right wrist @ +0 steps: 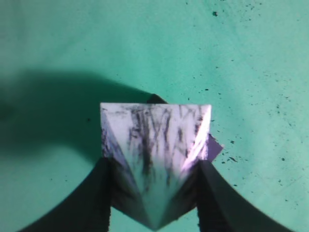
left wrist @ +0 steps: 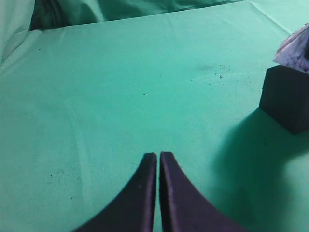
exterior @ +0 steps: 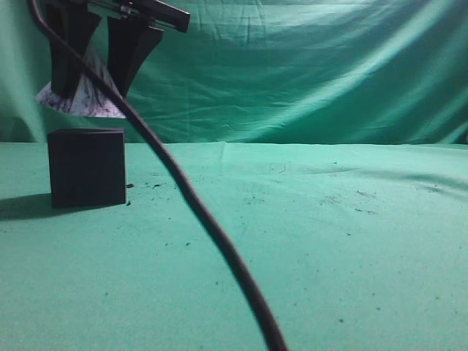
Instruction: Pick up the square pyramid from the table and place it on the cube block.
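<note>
My right gripper (exterior: 91, 82) is shut on the square pyramid (exterior: 86, 101), pale with dark streaks, and holds it in the air just above the dark cube block (exterior: 88, 168) at the left of the green table (exterior: 329, 241). A small gap shows between pyramid base and cube top. In the right wrist view the pyramid (right wrist: 154, 140) sits between the jaws (right wrist: 154, 169) and hides nearly all of the cube; only a dark corner and a purple one peek out. My left gripper (left wrist: 158, 155) is shut and empty over bare cloth, with the cube (left wrist: 287, 99) and pyramid (left wrist: 295, 47) to its right.
A thick black cable (exterior: 205, 219) hangs slantwise across the exterior view from top left to bottom centre. Green cloth also hangs as a backdrop (exterior: 307, 66) behind the table. Small dark crumbs speckle the cloth.
</note>
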Motion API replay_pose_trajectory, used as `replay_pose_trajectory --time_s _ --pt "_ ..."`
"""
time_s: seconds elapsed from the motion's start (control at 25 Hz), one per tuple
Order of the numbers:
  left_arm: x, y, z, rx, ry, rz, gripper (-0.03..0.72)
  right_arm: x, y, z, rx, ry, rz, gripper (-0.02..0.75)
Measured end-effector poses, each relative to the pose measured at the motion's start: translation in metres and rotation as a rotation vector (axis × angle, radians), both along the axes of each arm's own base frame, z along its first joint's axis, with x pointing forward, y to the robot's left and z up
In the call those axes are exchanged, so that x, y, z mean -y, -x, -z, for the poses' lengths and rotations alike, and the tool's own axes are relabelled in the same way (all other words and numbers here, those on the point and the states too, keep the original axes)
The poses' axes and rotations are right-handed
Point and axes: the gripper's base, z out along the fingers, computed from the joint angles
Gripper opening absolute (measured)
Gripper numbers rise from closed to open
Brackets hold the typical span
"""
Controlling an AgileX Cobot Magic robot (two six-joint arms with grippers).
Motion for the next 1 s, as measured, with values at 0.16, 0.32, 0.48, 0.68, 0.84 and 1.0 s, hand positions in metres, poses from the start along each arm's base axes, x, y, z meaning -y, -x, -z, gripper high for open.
replay_pose_trajectory --time_s 0.16,0.32,0.48,0.68,0.84,1.0 --pt "0.000 0.000 0.000 0.000 0.000 0.000 0.000 -0.001 0.001 0.000 -0.008 -0.010 -0.007 0.318" --pt "0.000 0.000 0.000 0.000 0.000 0.000 0.000 0.000 0.001 0.000 -0.007 0.003 -0.011 0.561" --pt "0.000 0.000 0.000 0.000 0.000 0.000 0.000 0.002 -0.001 -0.015 0.019 0.020 -0.017 0.643" --pt "0.000 0.000 0.000 0.000 0.000 0.000 0.000 0.004 -0.001 -0.076 0.109 -0.130 0.087 0.403" --pt "0.000 0.000 0.000 0.000 0.000 0.000 0.000 0.027 0.018 -0.137 0.183 -0.234 0.111 0.066" --pt "0.000 0.000 0.000 0.000 0.000 0.000 0.000 0.063 0.047 -0.202 0.259 -0.358 0.139 0.000"
